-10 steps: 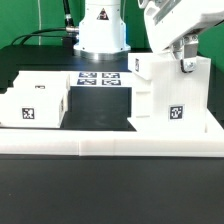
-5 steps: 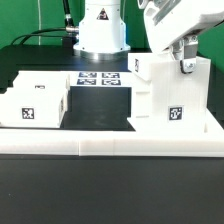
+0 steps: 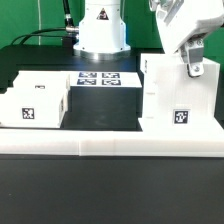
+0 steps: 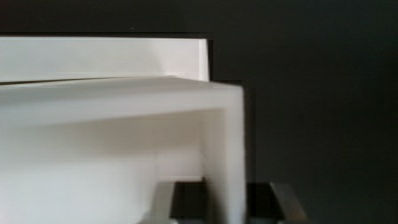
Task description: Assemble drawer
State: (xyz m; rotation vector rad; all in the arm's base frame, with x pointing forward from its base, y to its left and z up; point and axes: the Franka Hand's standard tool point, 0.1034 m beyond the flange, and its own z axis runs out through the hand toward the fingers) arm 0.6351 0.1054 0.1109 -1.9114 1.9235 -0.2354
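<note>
The drawer's tall hollow casing stands upright at the right of the scene, on the black table, just behind the long low white rail that runs across the near edge. Its near face is a plain white wall carrying a small black-and-white tag low down. From where I stand its top edge looks roughly level.

The gripper comes down from the upper right onto the top of the casing, with its fingertips at the upper edge. The wrist view shows a thin white wall of the casing running between the two dark fingers. They sit close against it on either side, so the claw is narrow and pinched on that wall.

Well apart from the casing, at the left of the scene, a smaller white box tray rests on the table, with its own tag on the near face. It lies just behind the rail as well.

Between the two and farther back, the marker board lies flat on the table. Behind it rises the white base of the arm, with dark cables trailing off to its left.
</note>
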